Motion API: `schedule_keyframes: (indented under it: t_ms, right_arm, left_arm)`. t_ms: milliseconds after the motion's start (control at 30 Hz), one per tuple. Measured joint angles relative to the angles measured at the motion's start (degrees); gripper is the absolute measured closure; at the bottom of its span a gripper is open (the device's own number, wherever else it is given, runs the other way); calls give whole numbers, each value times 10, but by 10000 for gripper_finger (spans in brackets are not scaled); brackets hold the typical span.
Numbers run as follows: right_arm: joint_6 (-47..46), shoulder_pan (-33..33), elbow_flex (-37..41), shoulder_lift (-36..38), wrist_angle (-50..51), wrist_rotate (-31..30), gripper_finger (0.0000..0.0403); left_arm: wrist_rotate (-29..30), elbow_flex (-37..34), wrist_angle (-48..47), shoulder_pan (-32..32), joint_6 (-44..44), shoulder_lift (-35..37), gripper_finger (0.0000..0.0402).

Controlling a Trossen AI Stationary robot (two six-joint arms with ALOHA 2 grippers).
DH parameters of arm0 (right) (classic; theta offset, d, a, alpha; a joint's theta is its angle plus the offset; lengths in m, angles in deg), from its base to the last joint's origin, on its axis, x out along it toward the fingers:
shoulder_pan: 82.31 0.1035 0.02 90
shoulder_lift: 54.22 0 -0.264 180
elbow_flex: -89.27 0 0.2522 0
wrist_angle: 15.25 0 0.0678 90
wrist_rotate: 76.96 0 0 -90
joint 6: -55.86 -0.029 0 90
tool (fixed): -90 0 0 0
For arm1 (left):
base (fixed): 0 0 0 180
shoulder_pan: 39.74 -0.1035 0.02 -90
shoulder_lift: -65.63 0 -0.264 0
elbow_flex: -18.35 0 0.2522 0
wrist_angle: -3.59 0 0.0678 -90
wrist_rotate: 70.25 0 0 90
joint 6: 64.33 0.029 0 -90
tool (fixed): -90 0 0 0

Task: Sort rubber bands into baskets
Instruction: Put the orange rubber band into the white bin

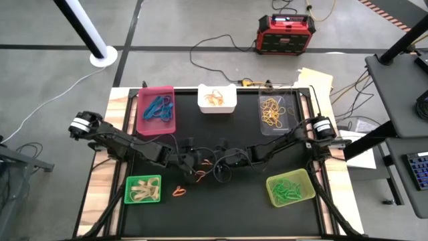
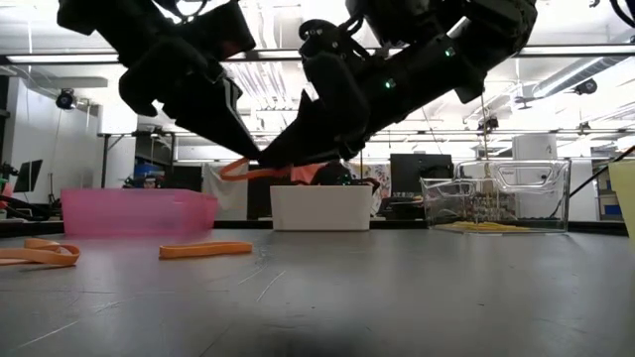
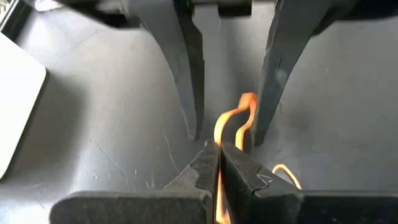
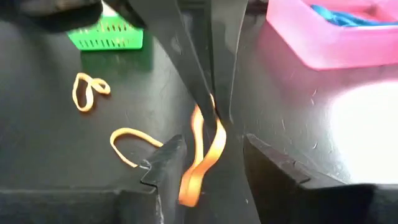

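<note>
My left gripper [image 3: 219,155] is shut on an orange rubber band [image 4: 205,152], held above the middle of the black mat [image 1: 221,214]. My right gripper [image 4: 214,165] is open and faces it, one finger on each side of the hanging band. Two more orange bands [image 4: 87,90] [image 4: 130,143] lie flat on the mat close by. The baskets stand around the mat. A pink one [image 1: 156,110] holds blue bands, a white one [image 1: 217,99] orange, a clear one [image 1: 275,112] yellow, a bright green one [image 1: 144,189] tan, and a yellow-green one [image 1: 290,187] green. My left gripper pinches the orange band between its two fingertips [image 4: 217,93], part-way along the loop. The fingers slant down from the table's left side. A short curl of band [image 3: 239,118] stands out beyond the tips. The rest hangs slack below them [image 4: 193,186], clear of the mat.
Both arms meet over the mat's middle, fingertip to fingertip [image 2: 268,164]. Loose orange bands [image 2: 203,250] [image 2: 40,253] lie toward the near left. A red-and-black box [image 1: 285,35] and cables sit on the floor beyond the table's far edge.
</note>
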Motion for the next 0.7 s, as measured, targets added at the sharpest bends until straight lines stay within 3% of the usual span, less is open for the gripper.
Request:
schedule_keyframes:
  t_ms: [133, 300, 467, 700]
  right_arm:
    - [-4, -2, 0, -1, 1, 5, 287]
    - [13, -2, 0, -1, 2, 9, 380]
    - [14, -2, 0, -1, 8, 9, 393]
    - [5, -6, 0, 3, 51, 2, 394]
  left_arm:
    - [0, 4, 3, 0, 1, 0, 401]
    - [0, 4, 5, 0, -7, -4, 401]
    - [0, 4, 7, 0, -15, -4, 392]
    - [4, 5, -39, 0, -33, 6, 334]
